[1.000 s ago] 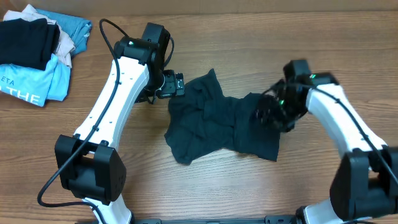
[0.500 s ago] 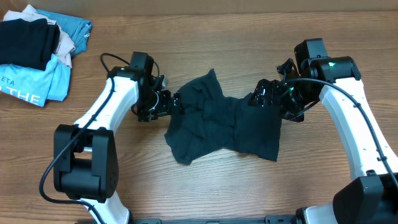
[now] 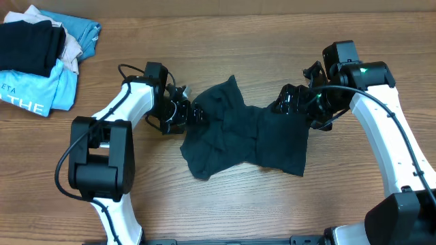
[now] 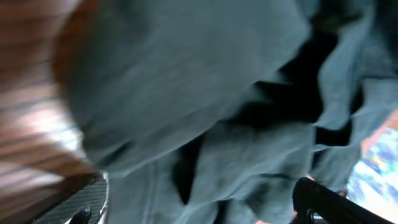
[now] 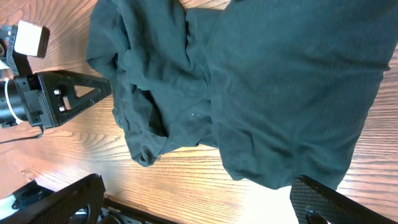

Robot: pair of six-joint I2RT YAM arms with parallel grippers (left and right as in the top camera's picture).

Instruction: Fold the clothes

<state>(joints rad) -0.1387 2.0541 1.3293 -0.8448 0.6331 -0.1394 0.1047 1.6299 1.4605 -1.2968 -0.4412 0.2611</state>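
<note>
The dark navy-teal clothes (image 3: 238, 133) lie crumpled and wrinkled in the middle of the wooden table; no lettering shows. My left gripper (image 3: 194, 114) is at the garment's left edge. In the left wrist view the fabric (image 4: 205, 112) fills the frame, and the left gripper's (image 4: 199, 208) fingers are spread open with cloth between them. My right gripper (image 3: 291, 103) hovers over the garment's upper right part. In the right wrist view its fingers (image 5: 199, 202) are wide open over bare wood, with the garment (image 5: 261, 81) spread beyond them.
A pile of other clothes sits at the back left corner: a black folded garment (image 3: 27, 44) on a light-blue shirt printed "THE" (image 3: 37, 92). The left arm (image 5: 56, 96) shows in the right wrist view beside the garment.
My left gripper has dropped and moved right onto the garment's left edge. My right arm rose and shifted back a second ago, then stayed still.
</note>
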